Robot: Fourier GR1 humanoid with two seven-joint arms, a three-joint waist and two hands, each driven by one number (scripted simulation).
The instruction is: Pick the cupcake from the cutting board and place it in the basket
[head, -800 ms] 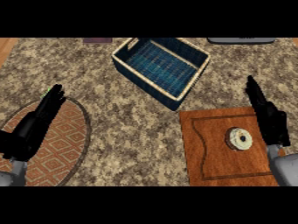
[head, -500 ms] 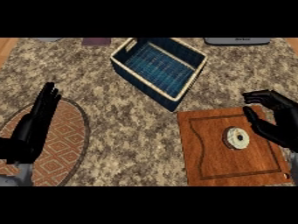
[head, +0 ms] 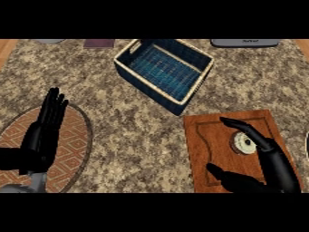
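Moved: since the earlier frames our right hand [head: 274,159] has swung in from the right edge and now lies over the cutting board [head: 207,136]; our left hand [head: 40,141] has barely shifted
Right hand: spread wide, fingers stretched forward and thumb held well apart, closed on nothing yet
Left hand: resting flat and relaxed over the round woven mat [head: 73,149] at the lower left
Cupcake: the cupcake [head: 243,142] sits on the right half of the board, seen from above as a pale round top, just beside our fingers and partly covered by them; we cannot tell whether a finger already touches it
Basket: the basket [head: 147,88] stands up and to the left of the board, near its far corner, mouth upward
Handling: we judge it light, soft and easily crushed, with a top that would smear or dent under pressure
Where to hold: we would take it low on its sides, thumb on the near side and fingers on the far side, leaving the top alone
Risk: it may tip or skid on the smooth wood as the hand closes
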